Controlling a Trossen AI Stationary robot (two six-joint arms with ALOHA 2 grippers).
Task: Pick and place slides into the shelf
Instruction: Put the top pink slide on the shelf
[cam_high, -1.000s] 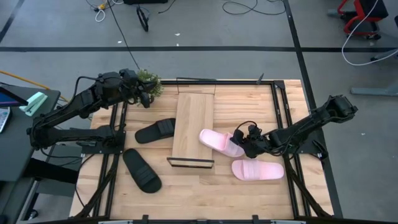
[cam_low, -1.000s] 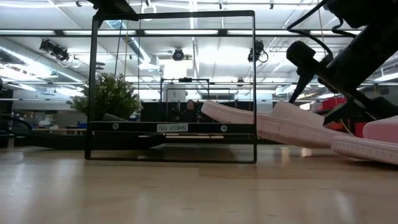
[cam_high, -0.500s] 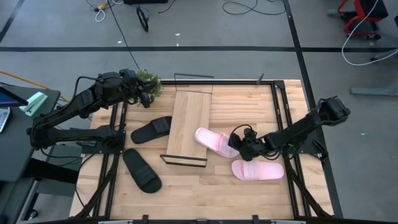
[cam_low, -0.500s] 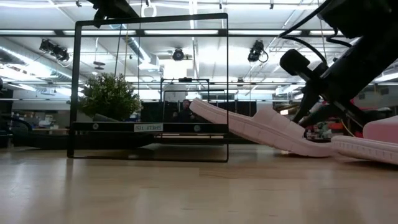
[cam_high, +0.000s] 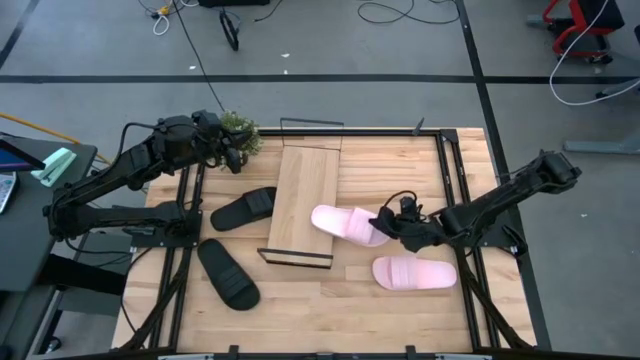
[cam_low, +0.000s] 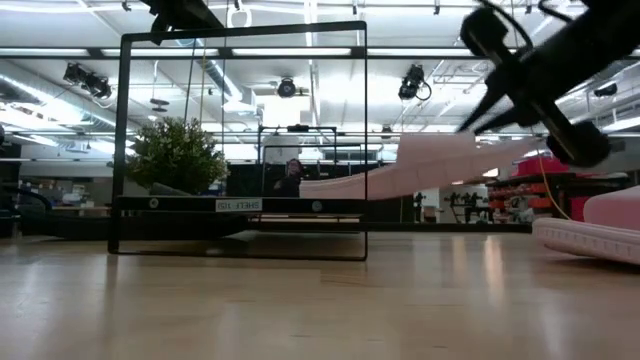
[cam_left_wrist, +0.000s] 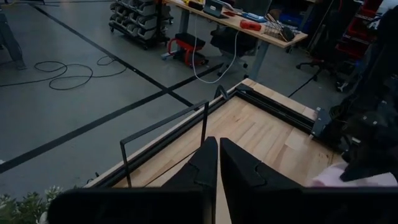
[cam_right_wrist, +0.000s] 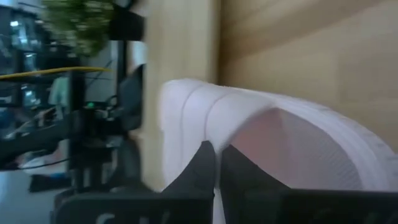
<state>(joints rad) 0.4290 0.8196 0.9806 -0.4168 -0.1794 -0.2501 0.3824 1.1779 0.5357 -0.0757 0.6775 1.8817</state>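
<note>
- The left gripper (cam_high: 236, 157) hangs at the table's far-left corner beside a small potted plant (cam_high: 241, 131), its fingers (cam_left_wrist: 205, 167) pressed together on nothing.
- 2 black slides lie on the tabletop left of the shelf: 1 black slide (cam_high: 248, 209) just beside the plank, the other black slide (cam_high: 227, 272) nearer the front edge.
- The shelf (cam_high: 306, 203) sits slightly skewed at mid-table, its wire frame end (cam_low: 240, 140) upright.
- A pink slide (cam_high: 348, 225) is lifted off the table, roughly level, its heel over the plank's right edge.
- The right gripper (cam_high: 392, 222) pinches that slide's strap (cam_right_wrist: 261, 112).
- The second pink slide (cam_high: 414, 272) rests on the table, right of the shelf.
</note>
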